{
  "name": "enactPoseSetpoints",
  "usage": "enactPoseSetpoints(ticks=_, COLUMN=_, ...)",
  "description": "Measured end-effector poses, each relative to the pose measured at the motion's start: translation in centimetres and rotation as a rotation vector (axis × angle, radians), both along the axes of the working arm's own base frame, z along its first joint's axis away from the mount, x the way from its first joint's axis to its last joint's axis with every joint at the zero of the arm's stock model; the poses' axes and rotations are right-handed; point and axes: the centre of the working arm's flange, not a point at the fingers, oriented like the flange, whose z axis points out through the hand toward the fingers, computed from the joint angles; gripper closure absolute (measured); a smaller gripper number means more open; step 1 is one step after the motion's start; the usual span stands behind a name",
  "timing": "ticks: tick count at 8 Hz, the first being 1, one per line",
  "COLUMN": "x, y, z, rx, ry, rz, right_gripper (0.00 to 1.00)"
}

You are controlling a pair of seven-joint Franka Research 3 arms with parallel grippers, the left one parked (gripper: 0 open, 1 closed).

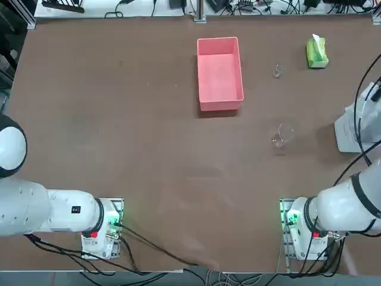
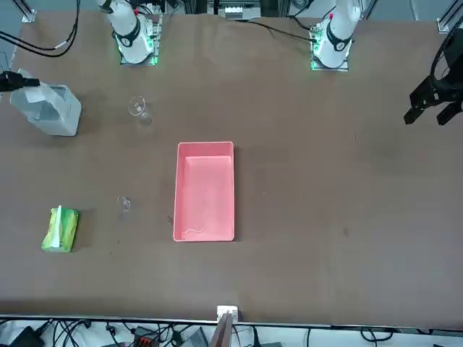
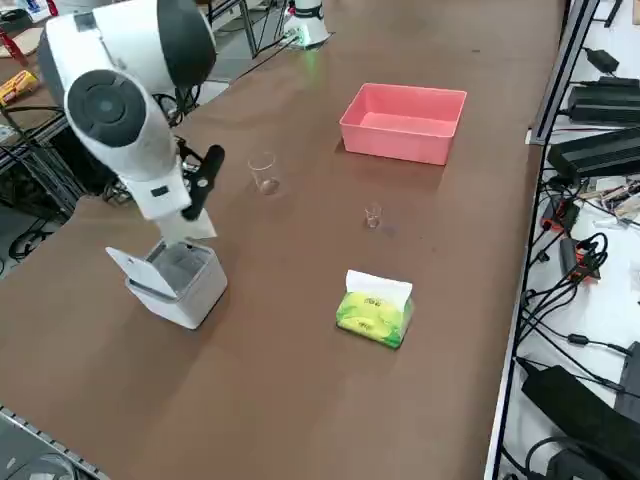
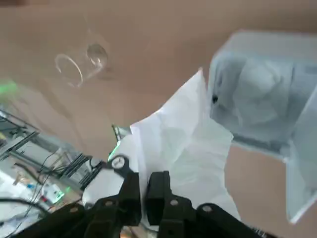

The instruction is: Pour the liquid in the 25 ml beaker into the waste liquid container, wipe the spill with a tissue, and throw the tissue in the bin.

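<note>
— Right gripper point(image 4: 145, 191) first, since it sat closest to the wrist lens. What did you have in it?

— Your fingers were pinched nearly together on the tissue point(image 4: 183, 148), a white sheet hanging from the tips. You held it just above the bin point(image 3: 175, 283), the small pale box with its lid flipped up, at your right edge of the table point(image 1: 119, 131).

— And the glassware?

— You had the larger beaker point(image 1: 282, 136) standing inward of the bin. The 25 ml beaker point(image 1: 277, 71) stood upright farther out, between the pink tray point(image 1: 219, 72) and the green tissue pack point(image 1: 317, 52), touching neither.
</note>
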Motion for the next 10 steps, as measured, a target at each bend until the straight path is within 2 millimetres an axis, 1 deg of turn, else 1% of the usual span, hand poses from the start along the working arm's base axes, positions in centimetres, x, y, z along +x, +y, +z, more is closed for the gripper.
enactPoseSetpoints(ticks=3, x=-2.4, y=-2.1, z=-0.4, rx=-0.012, ry=0.062, rz=-0.018, right_gripper=0.90)
enactPoseSetpoints(ticks=5, x=-3.3, y=-3.2, z=-0.6, rx=-0.025, ry=0.081, rz=-0.027, right_gripper=0.90)
enactPoseSetpoints(ticks=6, x=-3.4, y=-3.4, z=-0.9, rx=-0.027, ry=0.086, rz=-0.026, right_gripper=0.90)
enactPoseSetpoints(ticks=9, x=-2.6, y=-3.3, z=-2.5, rx=-0.032, ry=0.107, rz=-0.011, right_gripper=0.90)
enactPoseSetpoints(ticks=10, x=-2.4, y=-3.3, z=-2.7, rx=-0.035, ry=0.112, rz=-0.008, right_gripper=0.90)
